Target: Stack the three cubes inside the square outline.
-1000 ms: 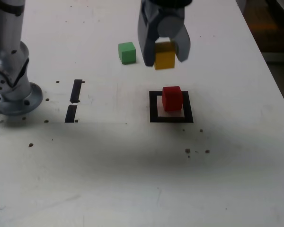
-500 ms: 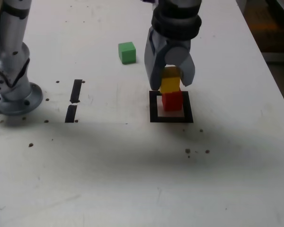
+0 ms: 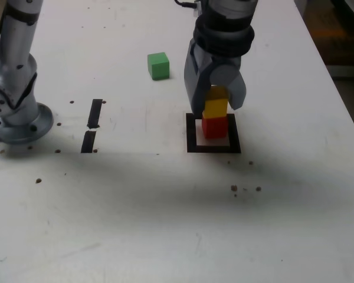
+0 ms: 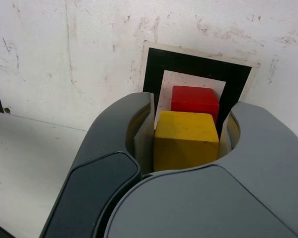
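Note:
The red cube [image 3: 215, 127] [image 4: 194, 101] sits inside the square outline [image 3: 193, 133] [image 4: 200, 66]. Directly above it is the yellow cube [image 3: 215, 107] [image 4: 185, 141], and my gripper [image 3: 216, 106] [image 4: 186, 134] is shut on its sides. The yellow cube looks to rest on or just over the red one; I cannot tell whether they touch. The green cube [image 3: 158, 65] lies alone on the table, behind the outline and toward the exterior view's left.
The arm's round metal base [image 3: 15, 112] stands at the exterior view's left edge. Two short black tape strips [image 3: 92, 125] lie between the base and the outline. The table's edge [image 3: 336, 88] runs along the exterior view's right.
My gripper carried the yellow cube from behind the outline forward and down, so it now sits over the red cube. Its grip stayed shut. The green cube has not moved.

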Controlling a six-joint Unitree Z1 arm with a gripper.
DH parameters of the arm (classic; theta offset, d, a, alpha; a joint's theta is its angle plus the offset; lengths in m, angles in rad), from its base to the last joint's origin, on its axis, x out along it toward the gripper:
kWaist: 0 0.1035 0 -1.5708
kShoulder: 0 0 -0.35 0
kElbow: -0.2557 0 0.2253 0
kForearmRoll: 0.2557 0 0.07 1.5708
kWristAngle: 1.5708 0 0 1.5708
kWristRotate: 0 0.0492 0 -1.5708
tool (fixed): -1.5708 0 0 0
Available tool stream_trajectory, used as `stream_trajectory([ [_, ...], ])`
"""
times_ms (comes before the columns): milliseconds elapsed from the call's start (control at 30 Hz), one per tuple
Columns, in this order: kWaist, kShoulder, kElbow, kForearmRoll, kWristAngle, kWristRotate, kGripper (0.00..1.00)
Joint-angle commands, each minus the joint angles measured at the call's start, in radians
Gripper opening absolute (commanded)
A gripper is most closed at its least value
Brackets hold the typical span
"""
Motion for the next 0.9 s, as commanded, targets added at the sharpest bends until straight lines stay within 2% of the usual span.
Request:
stream_trajectory([
  [0, 0.0, 0.008, -0.005, 0.0, 0.0, -0.001, 0.28],
  [467, 0.0, 0.034, -0.012, -0.001, -0.005, -0.001, 0.48],
  [867, 0.0, 0.028, -0.008, 0.002, -0.002, -0.001, 0.95],
])
